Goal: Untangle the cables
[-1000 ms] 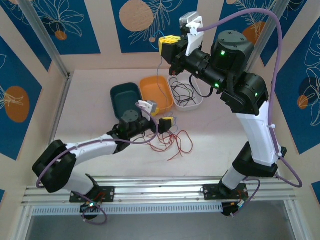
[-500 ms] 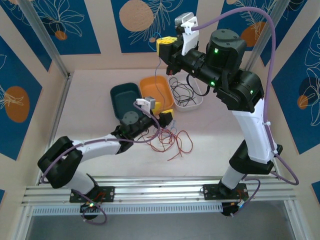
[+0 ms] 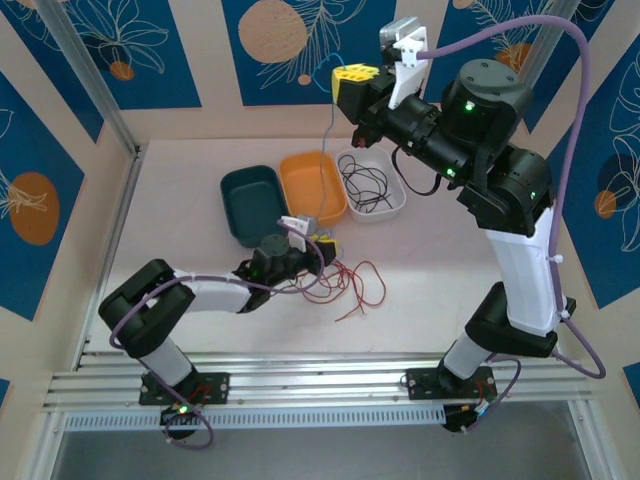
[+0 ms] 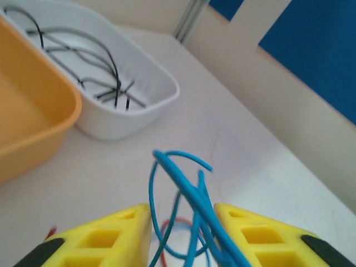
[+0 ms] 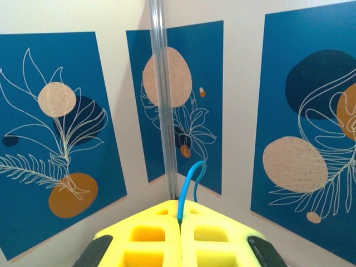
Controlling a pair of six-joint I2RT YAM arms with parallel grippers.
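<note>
The table [image 3: 180, 190] carries an orange tray [image 3: 305, 185] near its middle (the marker for everything below). The right arm [image 3: 520, 260] rises well to the right of that tray and bends back over it. The left arm [image 3: 200, 292] lies low on the tray's near-left side, reaching toward its near edge. A teal tray [image 3: 250, 203] sits just beside the orange tray's left side. A white tray [image 3: 395, 205] sits just beside its right side, with black cables [image 3: 365, 185] looped inside. A loose bunch of red cables [image 3: 355, 280] sprawls on the table near the orange tray's near-right corner. The right gripper [image 5: 181, 222] is held high over the orange tray's far side, its fingers pressed together on a blue cable [image 5: 189, 183], which hangs as a thin strand down across the tray. The left gripper [image 4: 181, 233] is at the tray's near edge, fingers apart, with blue loops passing through the gap.
</note>
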